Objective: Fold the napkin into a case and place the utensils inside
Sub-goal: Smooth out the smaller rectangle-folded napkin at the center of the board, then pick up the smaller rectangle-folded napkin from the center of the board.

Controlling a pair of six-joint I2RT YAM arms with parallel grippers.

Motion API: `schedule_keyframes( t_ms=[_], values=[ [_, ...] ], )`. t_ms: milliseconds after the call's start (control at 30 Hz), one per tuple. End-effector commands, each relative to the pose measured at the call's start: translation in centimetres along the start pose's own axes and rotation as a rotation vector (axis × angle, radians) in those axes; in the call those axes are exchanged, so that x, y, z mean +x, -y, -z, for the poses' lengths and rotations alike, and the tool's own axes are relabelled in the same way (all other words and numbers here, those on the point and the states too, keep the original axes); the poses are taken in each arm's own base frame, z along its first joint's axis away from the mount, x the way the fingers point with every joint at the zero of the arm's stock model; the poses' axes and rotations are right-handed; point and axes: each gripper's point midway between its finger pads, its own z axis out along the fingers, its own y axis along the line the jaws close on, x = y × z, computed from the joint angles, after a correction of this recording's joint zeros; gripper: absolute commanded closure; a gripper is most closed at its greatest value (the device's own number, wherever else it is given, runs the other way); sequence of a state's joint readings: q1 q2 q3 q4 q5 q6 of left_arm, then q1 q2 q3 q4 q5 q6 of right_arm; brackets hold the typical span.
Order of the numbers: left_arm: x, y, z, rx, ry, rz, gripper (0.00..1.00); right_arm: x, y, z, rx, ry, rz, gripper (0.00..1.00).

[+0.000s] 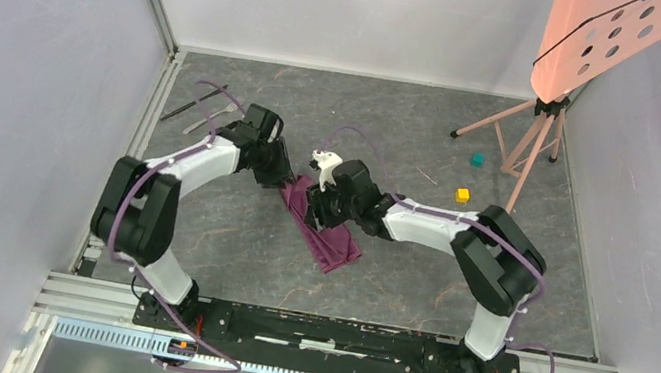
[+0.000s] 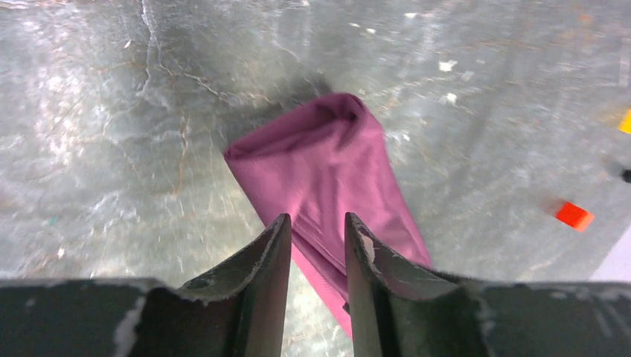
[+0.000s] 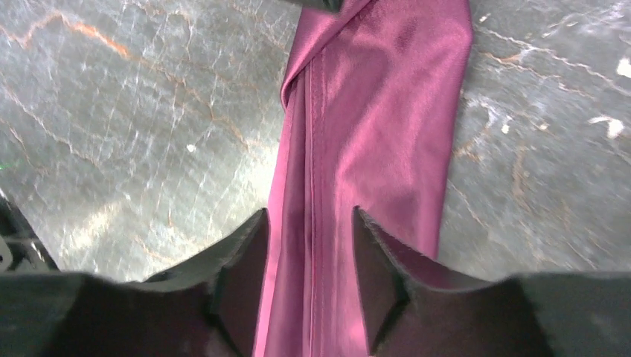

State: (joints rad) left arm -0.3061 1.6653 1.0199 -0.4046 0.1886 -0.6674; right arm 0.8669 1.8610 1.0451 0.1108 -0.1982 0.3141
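The plum-purple napkin (image 1: 330, 239) lies folded into a narrow layered strip on the grey table, running diagonally from upper left to lower right. My left gripper (image 1: 283, 179) is at its upper left end. In the left wrist view the jaws (image 2: 318, 223) stand a little apart with the cloth (image 2: 335, 156) passing under and between them. My right gripper (image 1: 319, 210) is over the strip's middle; its jaws (image 3: 309, 219) are apart, straddling a lengthwise fold of the cloth (image 3: 387, 126). The fork and knife (image 1: 195, 108) lie at the far left, away from both grippers.
A yellow cube (image 1: 462, 195) and a teal cube (image 1: 478, 159) sit at the back right near a wooden tripod (image 1: 531, 144) carrying an orange perforated board (image 1: 600, 34). Grey walls close in the left, back and right sides.
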Motion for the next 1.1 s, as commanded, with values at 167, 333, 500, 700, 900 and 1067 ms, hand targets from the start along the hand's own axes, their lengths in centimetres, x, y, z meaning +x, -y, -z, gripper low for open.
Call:
schedule_keyframes(
  t_ms=[167, 333, 500, 700, 900, 1067],
  values=[
    [0.6, 0.5, 8.1, 0.051, 0.133, -0.058, 0.5, 0.6, -1.1, 4.5, 0.11, -0.149, 0.227, 0.25],
    [2.7, -0.2, 9.4, 0.092, 0.139, -0.038, 0.49, 1.7, -0.9, 4.7, 0.218, -0.238, 0.232, 0.21],
    [3.7, -0.5, 10.3, 0.107, 0.145, -0.038, 0.49, 2.3, -1.7, 3.8, 0.237, -0.268, 0.239, 0.26],
    [4.3, -0.4, 10.9, 0.136, 0.146, -0.037, 0.48, 2.8, -1.5, 2.8, 0.27, -0.279, 0.232, 0.29],
    [4.6, -1.1, 11.1, 0.109, 0.151, -0.045, 0.48, 3.8, -1.6, 2.0, 0.277, -0.3, 0.229, 0.28],
    [4.6, -0.9, 11.5, 0.121, 0.16, -0.047, 0.48, 4.3, -2.2, 1.6, 0.303, -0.301, 0.219, 0.34]
  ],
)
